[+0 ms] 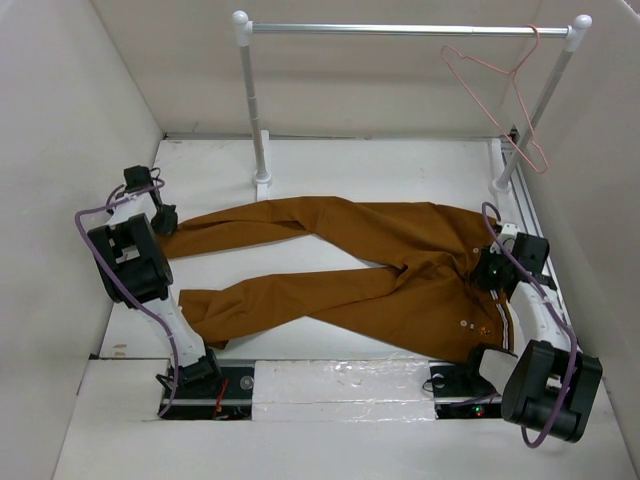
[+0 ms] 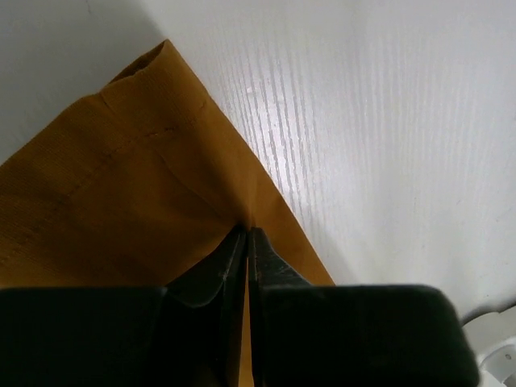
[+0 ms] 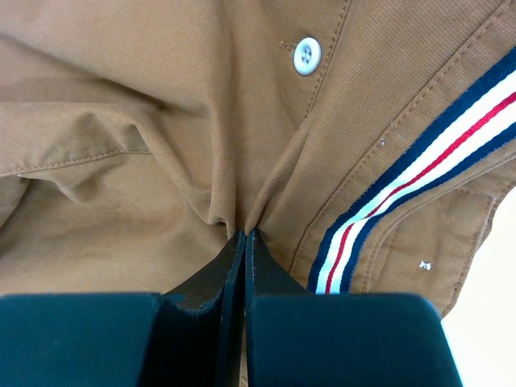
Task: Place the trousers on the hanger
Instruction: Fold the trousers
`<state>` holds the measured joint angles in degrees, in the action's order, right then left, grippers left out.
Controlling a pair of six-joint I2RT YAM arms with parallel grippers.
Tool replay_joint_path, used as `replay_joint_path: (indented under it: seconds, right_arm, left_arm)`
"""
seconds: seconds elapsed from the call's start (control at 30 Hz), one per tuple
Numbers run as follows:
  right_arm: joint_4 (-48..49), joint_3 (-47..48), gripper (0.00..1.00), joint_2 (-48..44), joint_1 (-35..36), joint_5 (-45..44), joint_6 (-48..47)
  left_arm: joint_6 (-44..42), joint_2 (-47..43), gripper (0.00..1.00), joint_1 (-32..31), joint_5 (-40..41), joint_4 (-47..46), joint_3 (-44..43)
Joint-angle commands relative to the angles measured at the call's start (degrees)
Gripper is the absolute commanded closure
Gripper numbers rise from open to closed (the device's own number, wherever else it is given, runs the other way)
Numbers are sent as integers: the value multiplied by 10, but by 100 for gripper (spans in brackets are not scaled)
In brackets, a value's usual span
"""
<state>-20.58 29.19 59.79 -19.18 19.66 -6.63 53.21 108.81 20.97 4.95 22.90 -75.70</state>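
Note:
The rust-brown trousers (image 1: 370, 270) lie flat on the white table, legs pointing left, waistband at the right. My left gripper (image 1: 165, 222) is shut on the hem end of the far leg, pinching the cloth (image 2: 161, 210) in the left wrist view. My right gripper (image 1: 487, 268) is shut on a fold of cloth (image 3: 201, 161) near the waistband, next to the striped lining (image 3: 403, 189) and a light button (image 3: 306, 55). The pink wire hanger (image 1: 500, 95) hangs from the right end of the silver rail, away from both grippers.
The silver rail (image 1: 400, 30) stands on two white posts (image 1: 255, 110) at the back of the table. White walls close in left, back and right. The arm bases (image 1: 200, 385) sit at the near edge.

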Motion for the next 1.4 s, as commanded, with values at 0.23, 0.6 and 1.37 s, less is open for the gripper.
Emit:
replay_joint_path:
  seconds: [0.23,0.6,1.37]
  right_arm:
    - [-2,76,100,33,-3,80,65]
    - [-19,72,100,26,-27,101,57]
    - [-67,144,100,107,-203,-31,42]
  left_arm:
    - [25,-103,100,-68,-89,-8,-183]
    - [79,-332,100,-33,-96,-96,-54]
    - [22,-225,100,134,-132,-98,173]
